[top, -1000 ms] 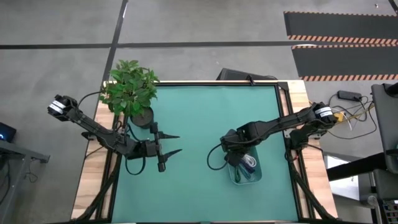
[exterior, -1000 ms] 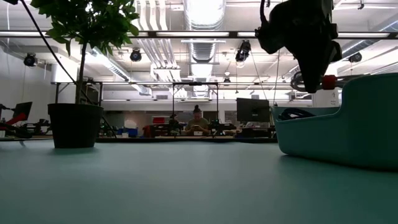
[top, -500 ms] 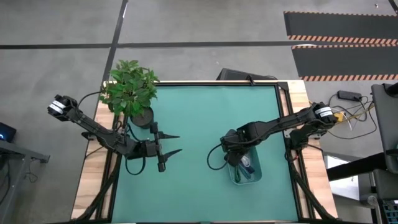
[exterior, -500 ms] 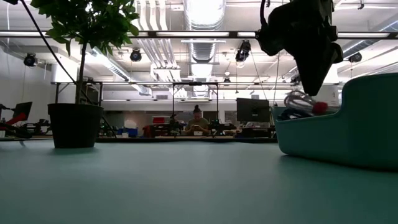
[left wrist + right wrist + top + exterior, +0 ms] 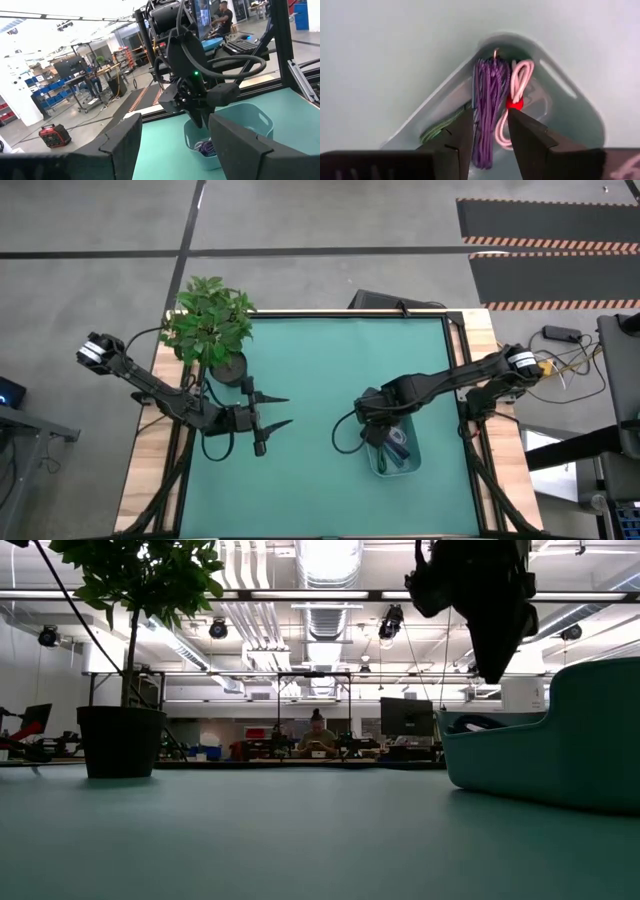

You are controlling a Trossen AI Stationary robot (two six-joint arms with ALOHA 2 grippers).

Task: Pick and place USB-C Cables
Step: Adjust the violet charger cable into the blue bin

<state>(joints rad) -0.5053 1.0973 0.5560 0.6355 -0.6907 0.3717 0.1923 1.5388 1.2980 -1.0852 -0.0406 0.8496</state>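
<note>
Right gripper hovering over teal plastic bin, fingers parted narrowly, gripping nothing. Black matte fingers framing the bin contents in the right wrist view, smooth rounded bin wall showing beyond the fingertips.

Lying inside the bin, right below and between the fingertips: navy cable bundle, reading purplish, a long straight hank of thin strands. Just beside it, white cable looped in a narrow figure-eight shape, cinched at the middle by a red tie. Touching or nearly touching the navy bundle; cannot tell which. Green cable peeking out beside the near finger, thin braided-looking strands, mostly hidden by that finger. Only one green bundle clearly showing.

Seen from the left wrist: bin a soft-cornered tub with slot handle, bluish cable coil showing low inside, right arm's dark gripper pointing down into the bin mouth.

From table level: bin sitting on the matte teal mat, dark tapered gripper hanging above the rim, not touching it.

Left gripper resting well apart from the bin, fingers spread wide, empty, pointing across the mat. Potted plant with leafy green top in a round dark pot standing behind the left fingers, near the mat corner.
</note>
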